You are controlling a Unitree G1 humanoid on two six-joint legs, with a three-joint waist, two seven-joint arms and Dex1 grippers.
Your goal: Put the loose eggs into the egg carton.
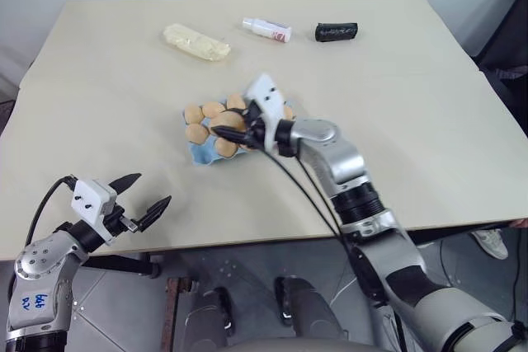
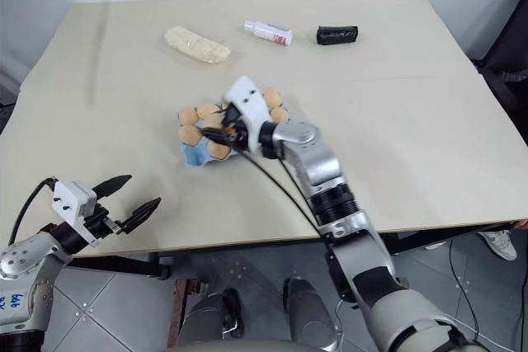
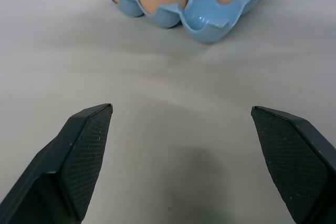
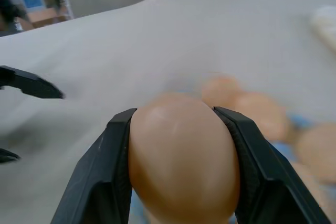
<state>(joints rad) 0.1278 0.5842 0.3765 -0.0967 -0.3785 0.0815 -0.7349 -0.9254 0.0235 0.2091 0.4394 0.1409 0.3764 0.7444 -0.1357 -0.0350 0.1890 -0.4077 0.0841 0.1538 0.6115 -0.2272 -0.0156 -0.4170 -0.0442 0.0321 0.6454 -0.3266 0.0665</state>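
The light blue egg carton (image 1: 200, 155) lies at the middle of the table with several tan-orange eggs (image 1: 196, 114) seated in its cups. My right gripper (image 1: 229, 126) hovers right over the carton, pointing leftward, shut on one egg (image 4: 181, 156) that bulges between its black fingers (image 4: 102, 182). My left gripper (image 1: 151, 190) stands open near the table's front left edge, apart from the carton, with nothing between its fingers (image 3: 86, 156). In the left wrist view the carton's near wall (image 3: 205, 22) lies well beyond the fingertips.
At the back of the table lie a pale yellow lumpy oblong (image 1: 196, 42), a small white bottle (image 1: 266, 30) and a black cylinder (image 1: 336, 32). The table's front edge (image 1: 247, 241) runs just behind my left gripper.
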